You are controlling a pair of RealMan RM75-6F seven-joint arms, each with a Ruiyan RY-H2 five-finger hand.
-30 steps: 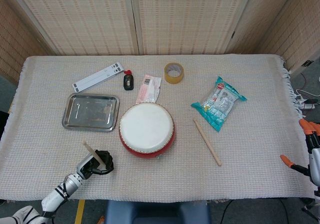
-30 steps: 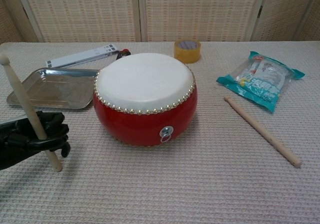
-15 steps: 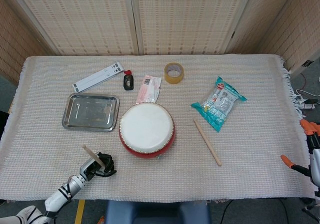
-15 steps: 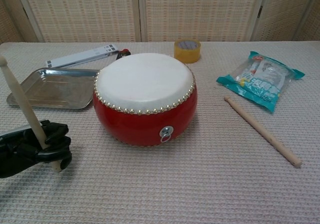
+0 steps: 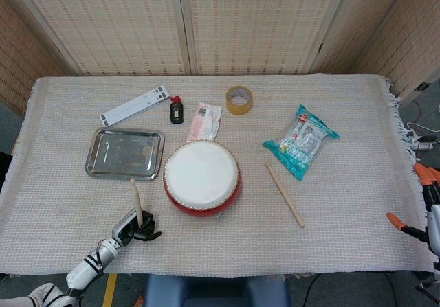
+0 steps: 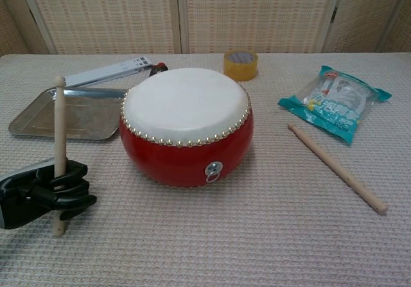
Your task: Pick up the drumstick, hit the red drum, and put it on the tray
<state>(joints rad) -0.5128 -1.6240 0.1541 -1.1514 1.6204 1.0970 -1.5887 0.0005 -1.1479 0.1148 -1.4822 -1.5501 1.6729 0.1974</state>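
Chest view, nearest the camera: the left hand [image 6: 40, 194], black-fingered, is clamped around the lower part of a wooden drumstick [image 6: 59, 133], which stands almost upright with its butt end just below the fingers and its rounded tip above, about level with the far rim of the steel tray [image 6: 29, 125]. The stick looks light, rigid and smooth, so a grip near the butt, as here, should give swing length but may let it twist or slip on impact. Just to the right stands the red drum [image 6: 186, 152], its white skin taut and unobstructed. A second drumstick [image 6: 336, 166] lies flat on the cloth, well apart to the right. In the head view the right hand [image 5: 427, 211] sits at the table's far-right edge; its fingers are spread. Farthest back lie a white strip [image 6: 334, 103] and a tape roll [image 6: 241, 64].
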